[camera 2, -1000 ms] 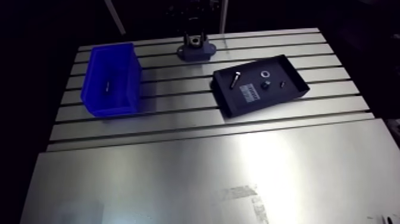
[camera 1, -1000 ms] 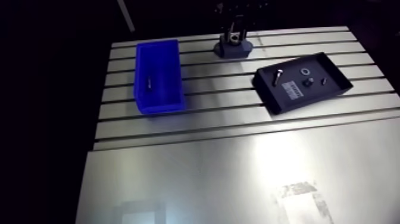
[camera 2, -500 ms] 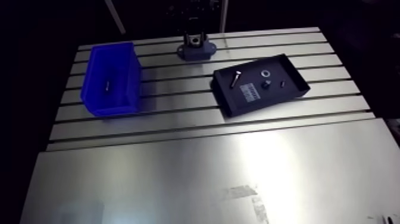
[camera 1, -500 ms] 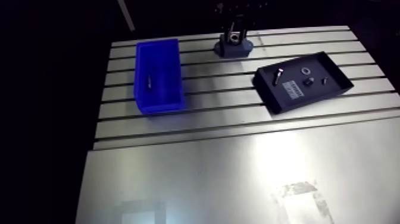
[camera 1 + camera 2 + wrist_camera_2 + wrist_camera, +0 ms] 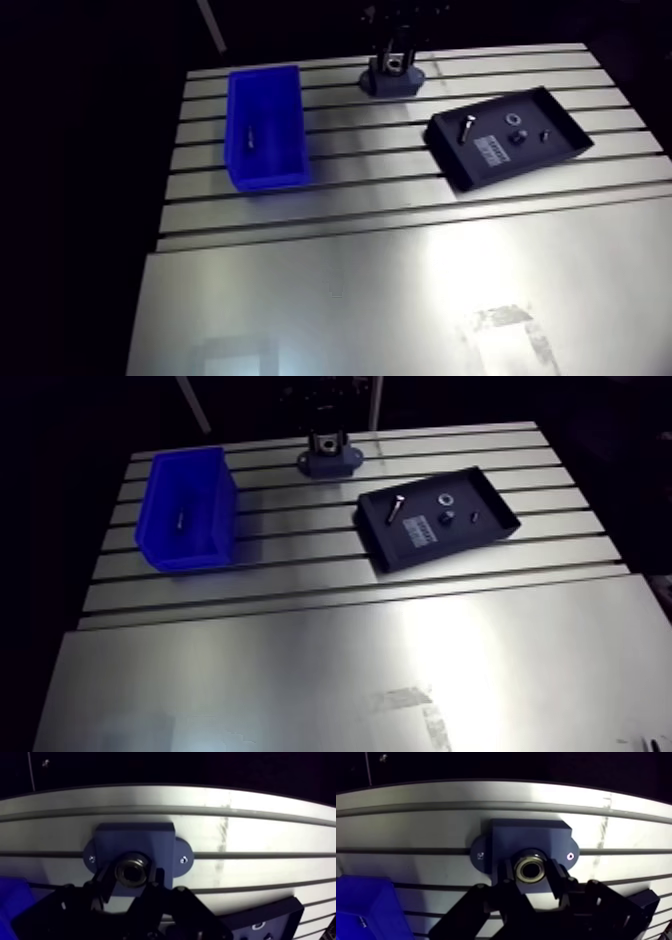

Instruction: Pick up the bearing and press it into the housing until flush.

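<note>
In the wrist view a metal ring bearing (image 5: 531,868) sits between my gripper's (image 5: 532,872) two black fingers, which press on its sides. It lies at the bore of the dark blue-grey housing (image 5: 536,837), a block with two flanged ears resting on the slotted table. How deep it sits in the bore is hidden by the fingers. In the arm view the gripper (image 5: 393,60) stands directly on the housing (image 5: 392,84) at the table's far edge.
A blue bin (image 5: 266,125) with a small dark part inside stands left of the housing. A black tray (image 5: 560,140) to the right holds a bolt (image 5: 467,126), a ring (image 5: 515,121) and small parts. A smooth metal sheet (image 5: 350,300) covers the near table.
The gripper has stayed in about the same place at the housing since the earliest frame. Since just before now it has stayed still.
</note>
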